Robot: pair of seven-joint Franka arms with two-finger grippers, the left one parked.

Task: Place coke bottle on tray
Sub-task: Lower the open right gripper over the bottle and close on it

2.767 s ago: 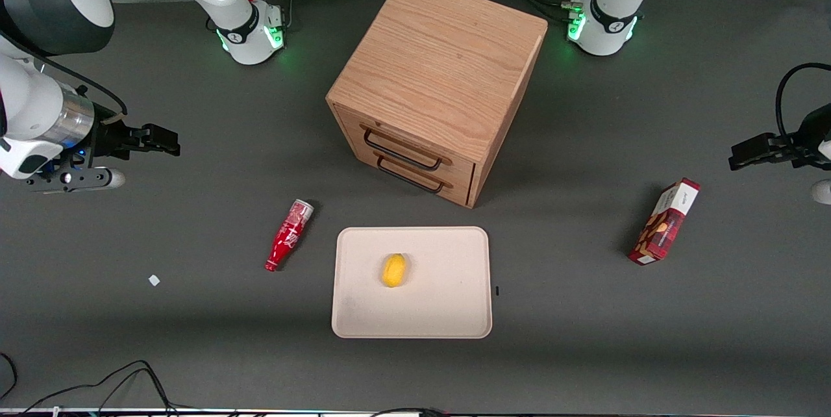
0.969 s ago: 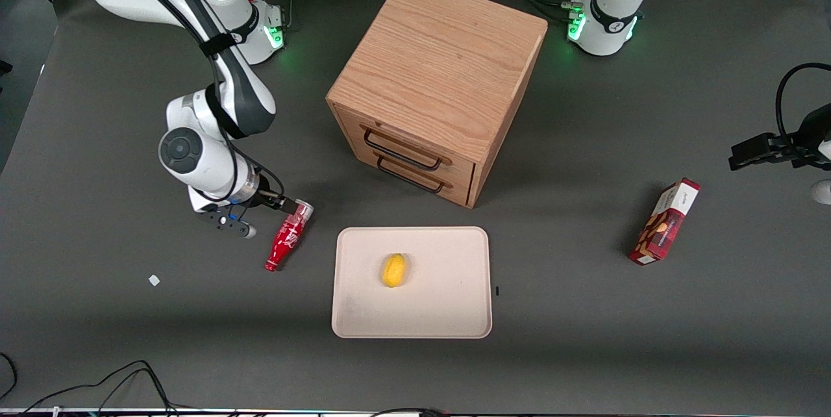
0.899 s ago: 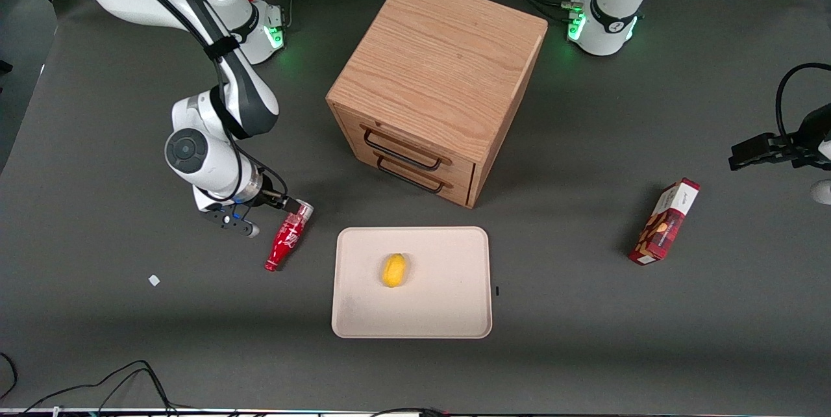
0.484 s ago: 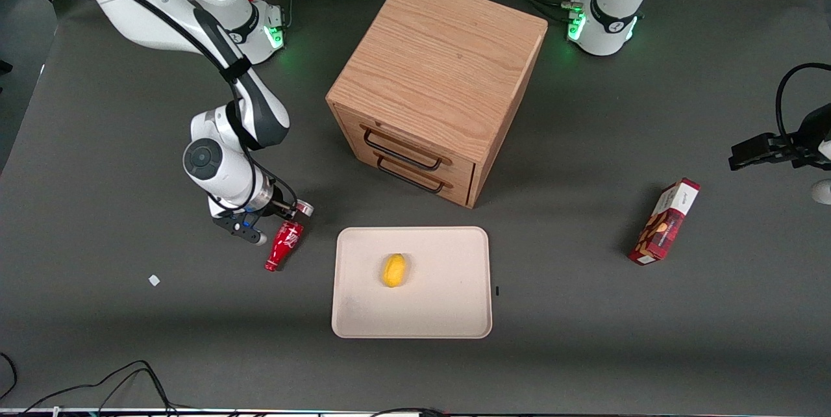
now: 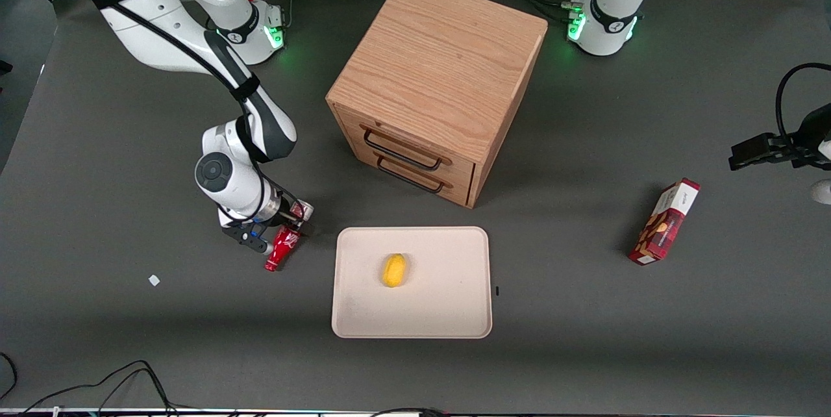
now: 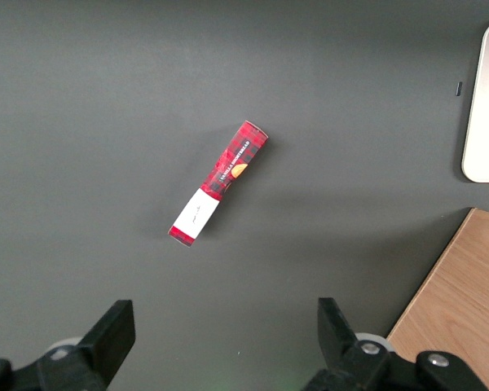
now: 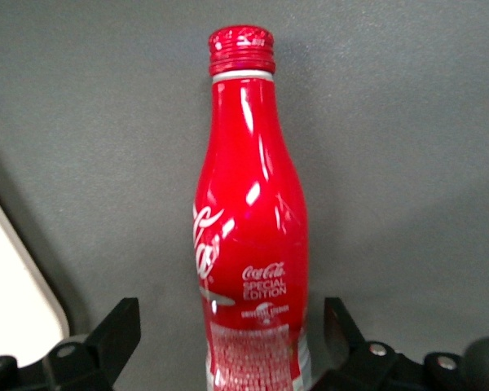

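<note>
The tool is seen low over the coke bottle, its two fingers spread wide, one on each side of the bottle's lower body, with a gap left between each finger and the red surface, so that nothing is held; the coke bottle is found lying on its side on the dark counter, just beside the tray toward the working arm's end, apart from the tray's rim, its silvery base pointed away from the front camera and its red cap nearer to that camera; in the right wrist view the bottle is shown lengthwise between the fingers, with a rounded corner of the tray close beside it; a yellow lemon-like thing is seen lying near the middle of the tray; a wooden drawer cabinet with two dark handles is stood farther from the front camera than the tray, well apart from the bottle; a red snack box is laid toward the parked arm's end of the counter; a small white scrap is seen near the bottle, toward the working arm's end; the working arm is bent down from its base, the wrist turned steeply toward the counter above the bottle's base end.
</note>
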